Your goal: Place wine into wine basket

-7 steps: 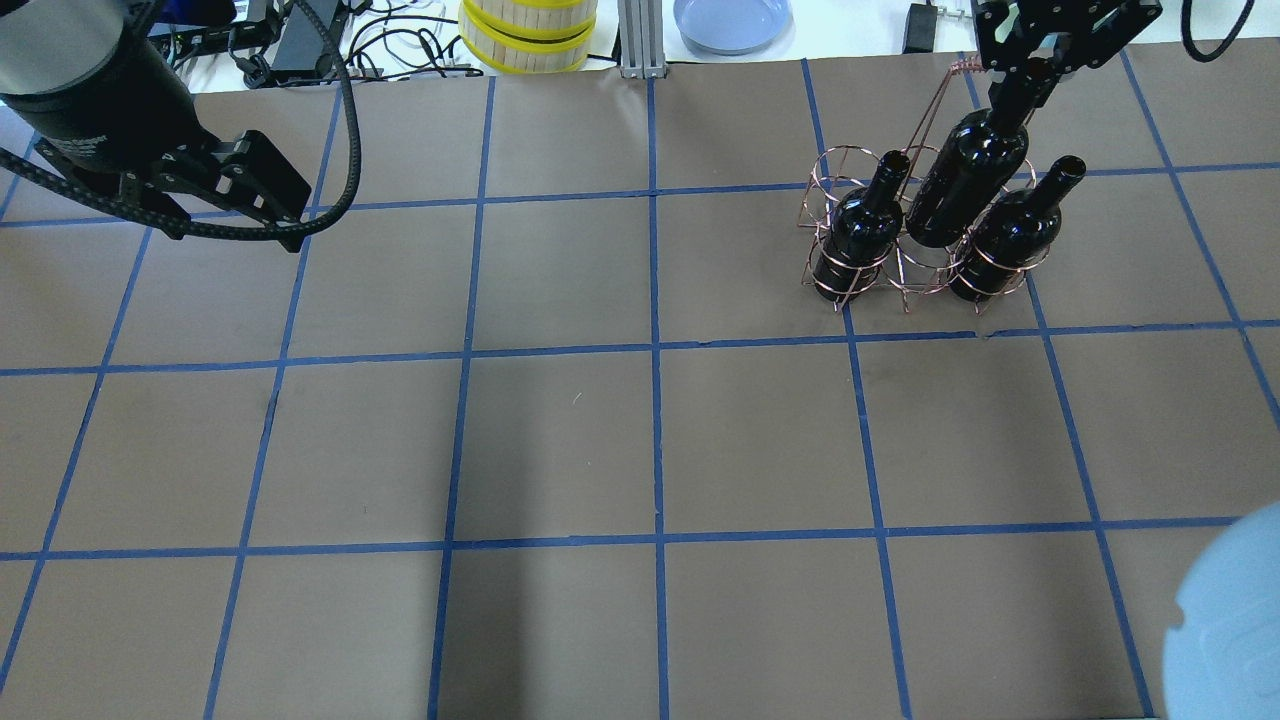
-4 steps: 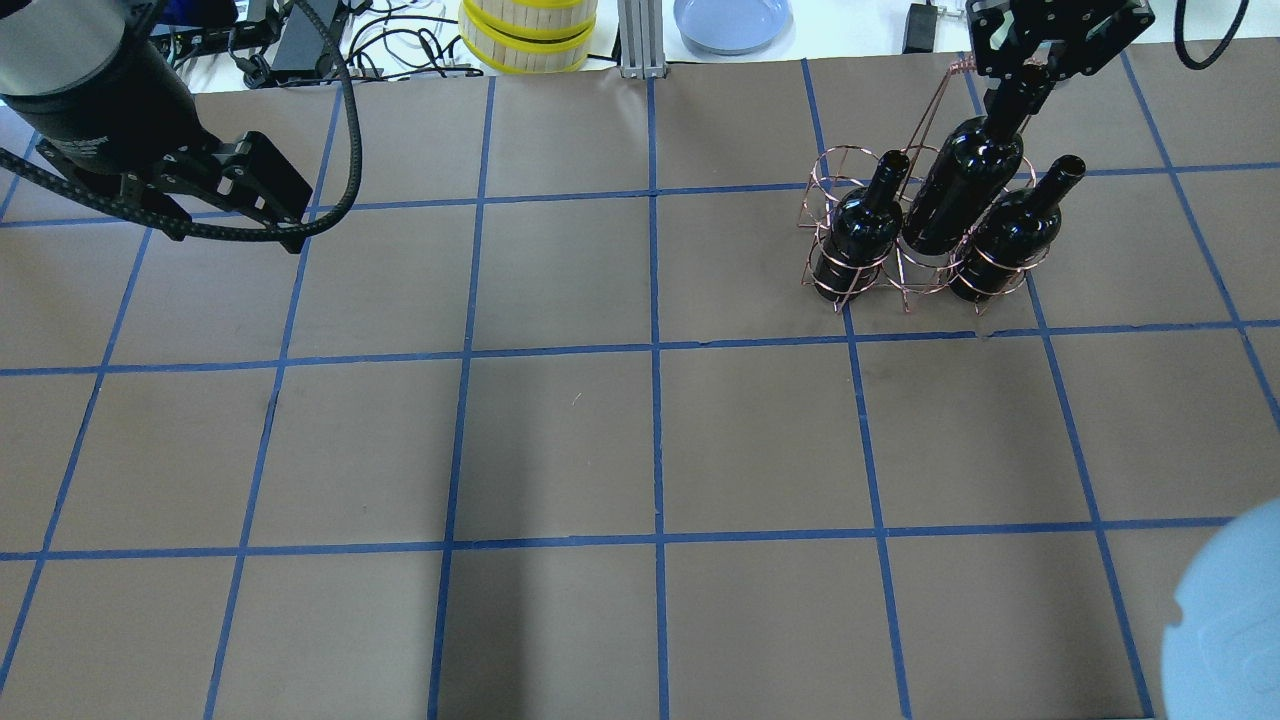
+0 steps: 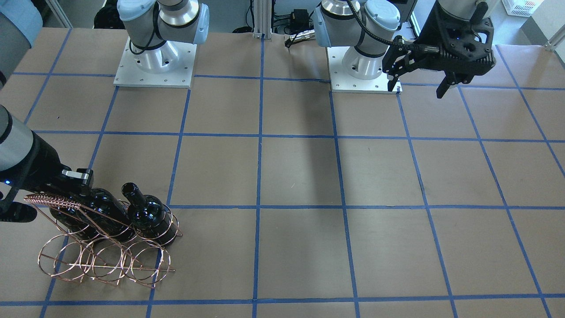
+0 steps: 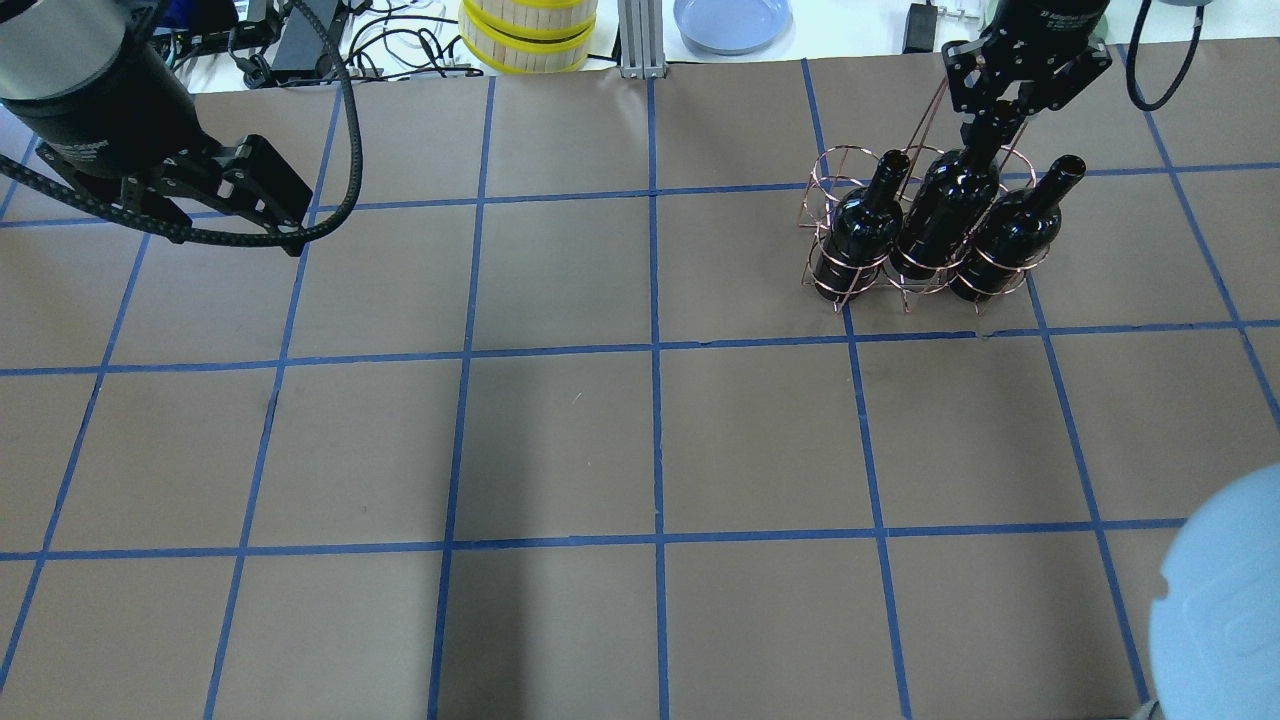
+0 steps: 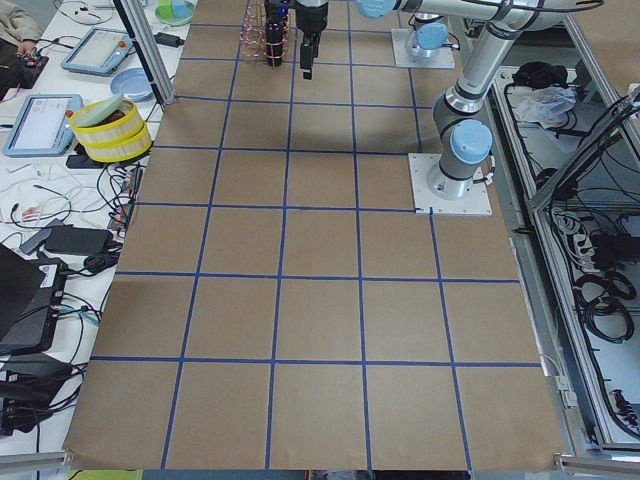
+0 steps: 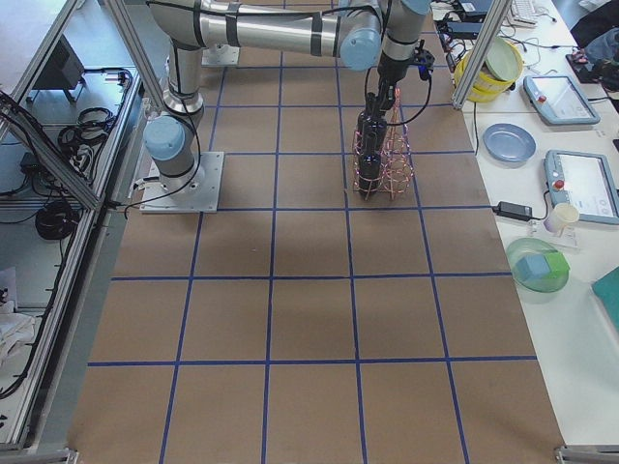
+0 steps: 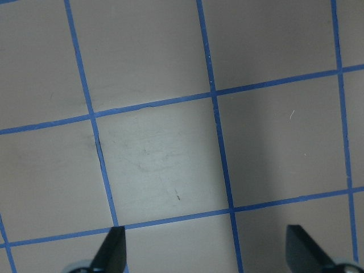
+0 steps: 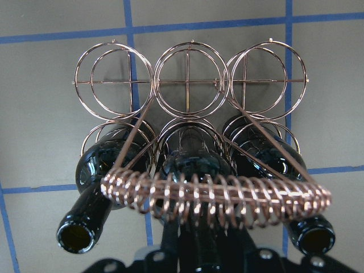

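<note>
The wine (image 4: 945, 215) sits lower than a second ago, now down in the middle ring of the wine basket (image 8: 216, 196), at 1 o'clock on the worktop (image 4: 640, 440). Glossy near-black glass, skinny copper wire. The right end effector (image 4: 1000, 115) clamps its neck, mostly hidden behind the basket's coiled bar. The left end effector (image 7: 207, 256) gapes wide at 10 o'clock.

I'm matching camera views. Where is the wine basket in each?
Front-facing: wine basket lower left.
Overhead: basket upper right.
Exterior left: basket at top edge, left of centre.
Exterior right: basket upper centre.
Left wrist: not in view.
Right wrist: basket fills the frame.
Shared landmark: the middle bottle standing in it.
</note>
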### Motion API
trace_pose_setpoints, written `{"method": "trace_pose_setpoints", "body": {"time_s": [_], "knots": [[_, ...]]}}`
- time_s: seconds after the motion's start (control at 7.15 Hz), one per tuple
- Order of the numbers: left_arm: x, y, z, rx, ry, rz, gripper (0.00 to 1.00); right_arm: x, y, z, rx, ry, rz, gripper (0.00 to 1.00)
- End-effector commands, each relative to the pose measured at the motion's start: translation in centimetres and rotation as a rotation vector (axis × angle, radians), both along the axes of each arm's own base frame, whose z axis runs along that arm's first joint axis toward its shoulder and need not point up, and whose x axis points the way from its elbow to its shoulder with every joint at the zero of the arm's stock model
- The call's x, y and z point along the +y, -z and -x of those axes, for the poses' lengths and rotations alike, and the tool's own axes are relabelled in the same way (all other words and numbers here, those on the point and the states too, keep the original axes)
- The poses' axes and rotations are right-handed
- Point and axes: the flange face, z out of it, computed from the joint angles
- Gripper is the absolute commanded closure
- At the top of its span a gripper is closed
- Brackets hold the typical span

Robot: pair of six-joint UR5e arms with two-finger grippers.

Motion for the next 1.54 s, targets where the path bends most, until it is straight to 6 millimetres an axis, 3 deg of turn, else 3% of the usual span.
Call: {"method": "trace_pose_setpoints", "body": {"time_s": [0.0, 0.14, 0.28, 0.42, 0.56, 0.7, 0.84, 1.12, 1.26, 1.4], "knots": [[0.1, 0.1, 0.0, 0.001, 0.0, -0.001, 0.0, -0.5, 2.8, 0.1, -0.002, -0.012, -0.006, 1.0], [0.1, 0.1, 0.0, 0.001, 0.0, -0.001, 0.0, -0.6, 2.7, 0.1, -0.001, -0.01, 0.0, 0.86], [0.1, 0.1, 0.0, 0.001, 0.0, -0.001, 0.0, -0.6, 2.7, 0.1, 0.002, -0.01, 0.002, 0.59], [0.2, 0.0, 0.0, -0.001, 0.0, 0.0, 0.0, -0.6, 2.5, 0.1, 0.003, -0.015, 0.008, 0.08], [0.1, 0.1, 0.0, 0.001, -0.001, -0.001, 0.0, -0.6, 1.7, 0.1, 0.007, -0.065, 0.037, 0.0], [0.2, 0.0, 0.0, 0.001, 0.0, 0.0, 0.0, 0.5, -0.8, 0.0, 0.019, -0.067, 0.075, 0.0], [0.2, 0.0, 0.0, 0.001, -0.001, 0.0, 0.0, 2.6, -4.9, -0.3, 0.027, -0.067, 0.13, 0.0], [0.2, 0.0, 0.0, 0.0, 0.0, 0.0, 0.0, 9.7, -10.9, -1.4, 0.024, -0.05, 0.076, 0.0], [0.2, 0.0, 0.0, 0.001, 0.0, 0.0, 0.0, 12.5, -12.7, -2.0, 0.012, -0.052, 0.105, 0.0], [0.2, 0.0, 0.0, 0.001, -0.001, 0.0, 0.0, 16.1, -12.3, -3.3, 0.012, -0.061, 0.104, 0.0]]}}
